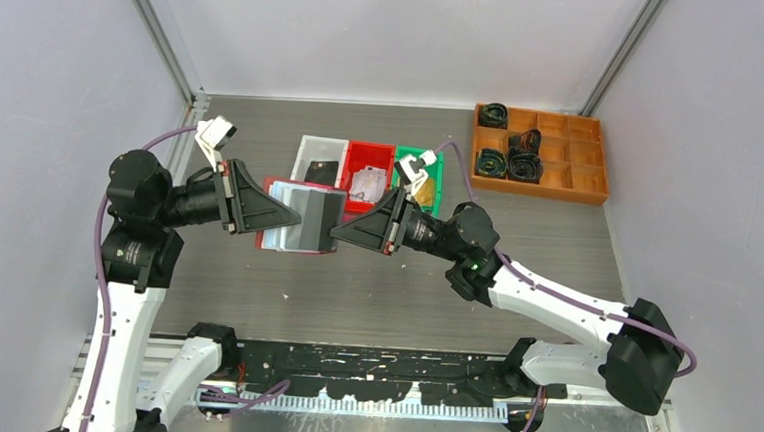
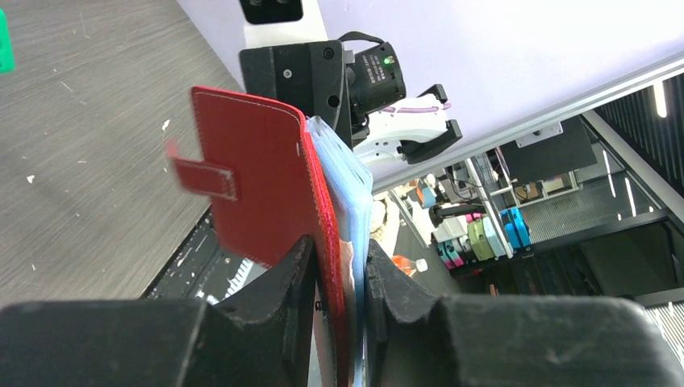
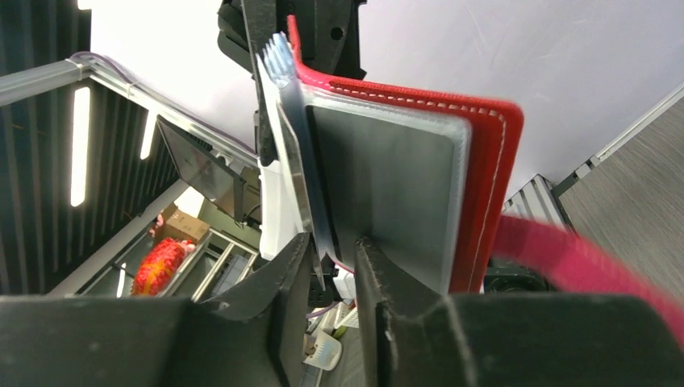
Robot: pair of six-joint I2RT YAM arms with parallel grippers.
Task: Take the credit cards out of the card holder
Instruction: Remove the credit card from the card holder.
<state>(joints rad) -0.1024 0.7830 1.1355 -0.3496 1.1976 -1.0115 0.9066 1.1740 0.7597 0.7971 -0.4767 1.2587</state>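
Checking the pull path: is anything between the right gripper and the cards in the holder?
Only the clear sleeves wrapping the credit cards. The right gripper straddles their edges on the card holder, which the left gripper clamps.

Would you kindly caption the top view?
Left fingers grip a red card holder; right fingers straddle its clear sleeves.

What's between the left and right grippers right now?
The card holder, nothing else: left gripper clamps one edge, right gripper straddles sleeves at the opposite edge. Top view shows it best.
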